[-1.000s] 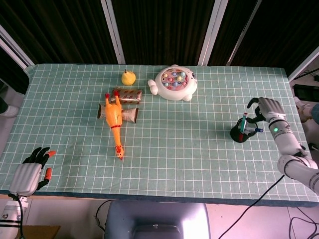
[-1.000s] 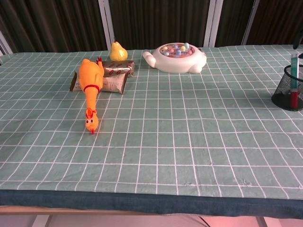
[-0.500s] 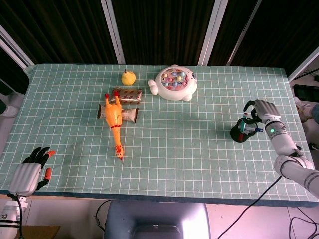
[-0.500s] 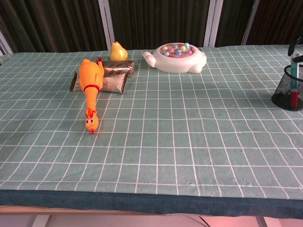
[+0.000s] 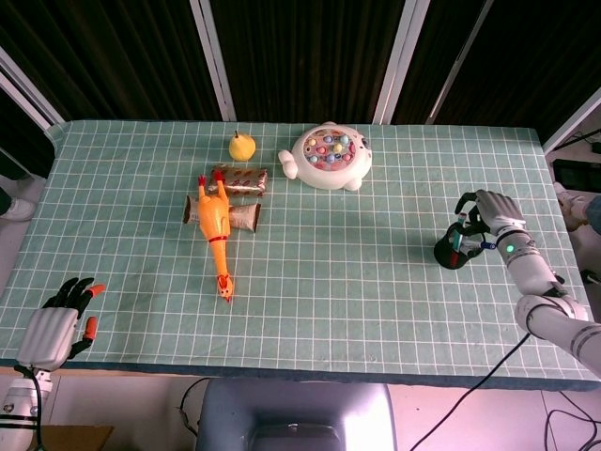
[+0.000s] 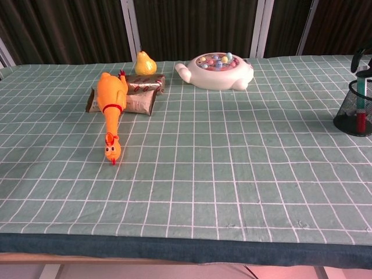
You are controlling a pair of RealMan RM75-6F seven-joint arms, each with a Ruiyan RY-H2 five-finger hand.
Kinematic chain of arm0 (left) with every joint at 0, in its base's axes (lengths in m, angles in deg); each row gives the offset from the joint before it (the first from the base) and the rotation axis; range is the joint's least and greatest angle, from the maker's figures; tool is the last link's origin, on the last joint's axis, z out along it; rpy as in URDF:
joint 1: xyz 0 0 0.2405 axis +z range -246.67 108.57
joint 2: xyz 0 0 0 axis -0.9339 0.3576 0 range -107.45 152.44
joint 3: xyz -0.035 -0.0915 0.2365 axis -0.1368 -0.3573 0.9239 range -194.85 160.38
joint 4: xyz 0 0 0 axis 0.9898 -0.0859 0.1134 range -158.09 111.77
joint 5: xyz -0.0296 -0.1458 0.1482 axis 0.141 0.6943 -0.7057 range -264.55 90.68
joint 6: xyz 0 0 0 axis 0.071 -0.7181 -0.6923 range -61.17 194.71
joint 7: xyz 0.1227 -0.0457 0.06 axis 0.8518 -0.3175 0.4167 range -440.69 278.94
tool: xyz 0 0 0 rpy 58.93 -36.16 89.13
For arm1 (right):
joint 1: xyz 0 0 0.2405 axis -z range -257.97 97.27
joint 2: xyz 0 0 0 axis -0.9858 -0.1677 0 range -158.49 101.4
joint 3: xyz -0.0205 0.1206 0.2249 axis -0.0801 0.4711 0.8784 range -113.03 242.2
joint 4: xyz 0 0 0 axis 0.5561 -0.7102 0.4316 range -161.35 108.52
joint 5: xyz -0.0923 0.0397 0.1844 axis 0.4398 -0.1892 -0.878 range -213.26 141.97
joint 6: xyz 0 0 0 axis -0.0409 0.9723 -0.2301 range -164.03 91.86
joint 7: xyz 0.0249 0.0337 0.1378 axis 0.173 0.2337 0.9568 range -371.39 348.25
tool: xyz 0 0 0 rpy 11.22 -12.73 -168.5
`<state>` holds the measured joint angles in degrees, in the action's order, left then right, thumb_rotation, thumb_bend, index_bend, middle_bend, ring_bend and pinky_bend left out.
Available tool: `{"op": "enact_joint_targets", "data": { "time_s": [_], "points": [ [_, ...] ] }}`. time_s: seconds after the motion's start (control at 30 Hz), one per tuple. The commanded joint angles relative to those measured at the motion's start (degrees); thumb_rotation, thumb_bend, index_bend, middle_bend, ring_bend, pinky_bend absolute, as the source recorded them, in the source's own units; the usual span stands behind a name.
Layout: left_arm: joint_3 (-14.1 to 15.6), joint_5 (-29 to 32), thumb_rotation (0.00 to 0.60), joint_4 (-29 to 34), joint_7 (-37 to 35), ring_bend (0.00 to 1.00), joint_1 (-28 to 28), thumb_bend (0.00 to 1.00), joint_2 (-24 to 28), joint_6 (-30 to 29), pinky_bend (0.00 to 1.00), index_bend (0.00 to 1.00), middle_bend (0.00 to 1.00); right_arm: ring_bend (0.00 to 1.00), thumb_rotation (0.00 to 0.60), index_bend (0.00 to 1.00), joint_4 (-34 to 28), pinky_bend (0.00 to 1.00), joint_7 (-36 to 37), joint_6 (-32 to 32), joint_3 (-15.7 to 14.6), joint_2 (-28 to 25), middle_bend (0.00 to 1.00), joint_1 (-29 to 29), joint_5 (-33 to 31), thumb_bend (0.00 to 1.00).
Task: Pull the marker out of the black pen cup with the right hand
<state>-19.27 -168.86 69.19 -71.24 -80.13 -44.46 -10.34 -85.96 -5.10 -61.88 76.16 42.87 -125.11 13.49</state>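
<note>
The black mesh pen cup [image 5: 453, 254] stands near the table's right edge, and the chest view has it at the far right [image 6: 356, 110]. A marker [image 5: 456, 241] with a red lower end stands upright inside it [image 6: 361, 96]. My right hand [image 5: 488, 218] hovers just right of and above the cup, fingers curved apart around the marker's top. I cannot see them pressing on it. In the chest view only a dark fingertip [image 6: 356, 61] shows above the marker. My left hand [image 5: 56, 324] hovers at the front left corner, fingers spread, holding nothing.
An orange rubber chicken [image 5: 214, 230] lies on foil snack packs [image 5: 239, 178] at centre left. A yellow pear [image 5: 242, 146] and a white fishing-game toy [image 5: 327, 156] sit at the back. The table's right edge [image 5: 554, 197] runs to the right of the cup.
My right hand has shifted left and down, bringing its fingers closer over the marker's top. The cup, marker and left hand have stayed put.
</note>
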Motion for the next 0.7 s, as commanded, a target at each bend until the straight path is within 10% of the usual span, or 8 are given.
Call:
{"op": "enact_joint_targets", "data": {
  "time_s": [0.03,0.7],
  "points": [
    [0.0,0.0,0.6,0.0,0.0,0.08,0.0,0.57,0.0,0.0,0.32,0.23,0.12,1.0,0.6,0.6,0.1,1.0,0.3,0.1,0.1,0.0,1.0,0.1,0.3,0.52],
    [0.3,-0.5,0.6,0.1,-0.6,0.08,0.0,0.57,0.3,-0.1,0.32,0.23,0.12,1.0,0.6,0.69,-1.4,1.0,0.1,-0.3,0.0,-1.0,1.0,0.3,0.6,0.66]
  ]
}}
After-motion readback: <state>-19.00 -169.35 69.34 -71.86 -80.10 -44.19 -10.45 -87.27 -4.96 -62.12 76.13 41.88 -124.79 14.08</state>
